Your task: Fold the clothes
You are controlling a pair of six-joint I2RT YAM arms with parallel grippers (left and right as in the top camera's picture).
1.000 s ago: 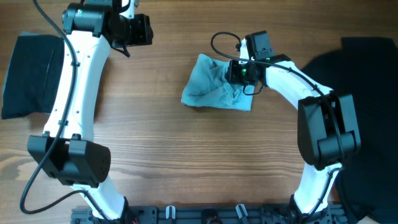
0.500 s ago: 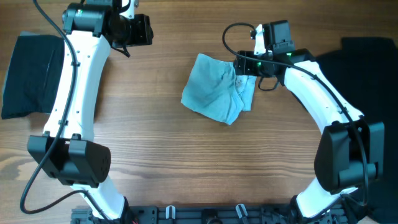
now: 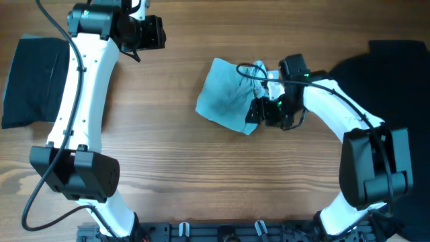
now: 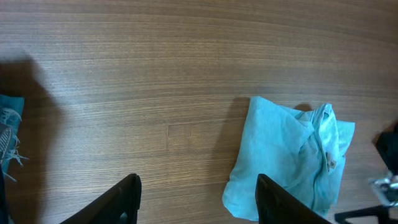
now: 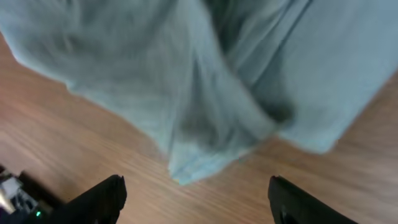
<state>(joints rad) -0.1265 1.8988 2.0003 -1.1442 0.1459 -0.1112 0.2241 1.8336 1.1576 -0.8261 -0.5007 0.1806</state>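
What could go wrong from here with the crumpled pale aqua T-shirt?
The pale aqua cotton T-shirt lies bunched in overlapping layers; the open right gripper at its edge may pinch several at once and pull it apart. The open left gripper hangs well away, so nothing pins the fabric; it could slide on the wooden table.

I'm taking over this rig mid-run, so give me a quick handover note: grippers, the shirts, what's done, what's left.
Left gripper: open, empty, above bare table, away from the aqua shirt.
Right gripper: open, empty, low over the aqua shirt's edge.
Aqua shirt: table centre, rumpled, only roughly folded.
Black shirt: folded, at the left edge. Black pile: right edge, looks unfolded.
Left to do: tidy the aqua fold, then probably the black pile.
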